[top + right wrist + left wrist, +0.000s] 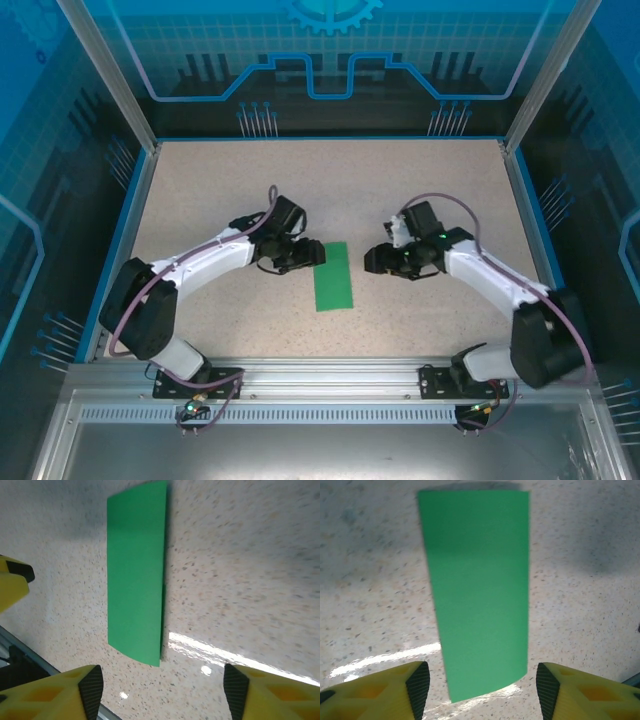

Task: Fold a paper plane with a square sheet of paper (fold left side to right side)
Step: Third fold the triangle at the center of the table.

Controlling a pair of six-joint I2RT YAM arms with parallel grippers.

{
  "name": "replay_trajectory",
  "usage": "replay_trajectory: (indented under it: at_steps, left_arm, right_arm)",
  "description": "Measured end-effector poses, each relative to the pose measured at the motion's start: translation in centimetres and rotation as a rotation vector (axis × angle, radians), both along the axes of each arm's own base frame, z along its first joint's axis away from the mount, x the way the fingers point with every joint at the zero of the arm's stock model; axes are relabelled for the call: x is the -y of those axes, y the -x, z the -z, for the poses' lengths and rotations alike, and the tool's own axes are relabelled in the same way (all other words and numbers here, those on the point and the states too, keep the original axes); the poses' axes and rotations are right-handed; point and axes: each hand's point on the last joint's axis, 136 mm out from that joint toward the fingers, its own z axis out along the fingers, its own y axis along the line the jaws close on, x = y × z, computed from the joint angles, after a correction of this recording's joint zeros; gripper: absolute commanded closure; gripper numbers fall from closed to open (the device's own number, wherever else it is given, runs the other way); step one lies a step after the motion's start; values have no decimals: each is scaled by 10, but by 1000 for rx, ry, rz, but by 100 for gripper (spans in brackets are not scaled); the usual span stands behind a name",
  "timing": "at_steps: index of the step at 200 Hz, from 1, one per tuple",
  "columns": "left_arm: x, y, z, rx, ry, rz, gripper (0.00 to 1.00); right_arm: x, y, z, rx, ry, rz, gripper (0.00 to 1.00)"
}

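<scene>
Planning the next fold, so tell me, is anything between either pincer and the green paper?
Nothing visible. The green paper lies on the table, the left pincer at its far left corner, the right pincer off its right edge, bare table between.

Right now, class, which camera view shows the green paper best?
The left wrist view: the green paper lies large and whole, mid-frame. In the right wrist view the paper looks narrower and slanted, off to the left. In the top view the paper is a small, distant strip.
</scene>
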Motion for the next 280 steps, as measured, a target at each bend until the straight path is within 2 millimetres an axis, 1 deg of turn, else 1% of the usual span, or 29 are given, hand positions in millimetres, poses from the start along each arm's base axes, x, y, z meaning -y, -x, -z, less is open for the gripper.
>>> replay_trajectory:
  at_steps: [16,55,81,96,115,135,176,229,280]
  left_arm:
    - [-5,7,11,-27,35,-20,35]
    - [-8,14,27,-58,110,-45,34]
    - [-5,12,27,-55,145,-50,34]
    - [-2,10,25,-46,165,-43,34]
    - [1,9,26,-49,178,-35,34]
    - [2,10,31,-65,180,-31,34]
    - [7,13,45,-114,190,-17,37]
    - [16,16,60,-180,230,-9,43]
    - [24,17,66,-201,240,11,44]
  right_arm:
    - [-17,-11,11,-18,15,-26,48]
    - [-56,-47,24,-10,3,-59,49]
    - [-77,-64,37,-21,1,-75,51]
    - [-83,-72,45,-31,4,-71,53]
    - [-84,-77,56,-49,21,-60,53]
    - [-81,-77,65,-63,46,-53,53]
    - [-76,-78,77,-80,93,-52,56]
    - [-73,-78,78,-68,115,-71,56]
    - [-73,-78,78,-67,115,-74,56]
